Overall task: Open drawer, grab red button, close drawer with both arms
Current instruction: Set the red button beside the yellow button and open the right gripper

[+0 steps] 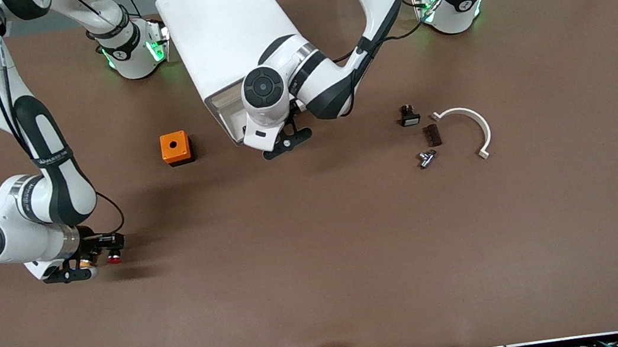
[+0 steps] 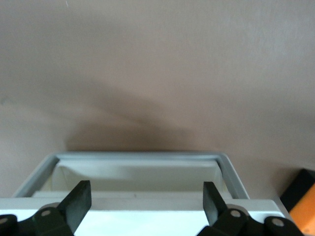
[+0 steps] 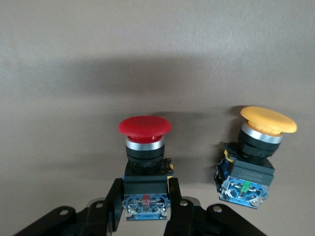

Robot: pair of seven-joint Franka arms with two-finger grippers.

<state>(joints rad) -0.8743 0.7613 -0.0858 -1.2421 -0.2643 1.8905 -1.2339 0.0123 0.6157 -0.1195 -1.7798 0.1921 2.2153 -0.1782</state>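
Note:
The white cabinet [image 1: 225, 35] stands at the robots' edge of the table, and its drawer [image 1: 221, 110] is pulled out a little. In the left wrist view the drawer's grey rim [image 2: 138, 156] and pale inside show. My left gripper [image 1: 287, 140] hangs open at the cabinet's front, fingers [image 2: 81, 201] wide apart with nothing between them [image 2: 146, 201]. Toward the right arm's end, my right gripper [image 1: 107, 251] is shut on the button [image 1: 115, 259], low over the table. The red cap [image 3: 144, 126] points away from the gripper [image 3: 145, 189], whose fingers clamp the black body and blue block.
A yellow-capped button [image 3: 268, 120] lies beside the held one [image 1: 85, 262]. An orange cube [image 1: 175, 148] sits beside the cabinet. Toward the left arm's end lie a small black part [image 1: 409, 116], a brown block [image 1: 432, 135], a metal piece [image 1: 427, 158] and a white curved piece [image 1: 482, 121].

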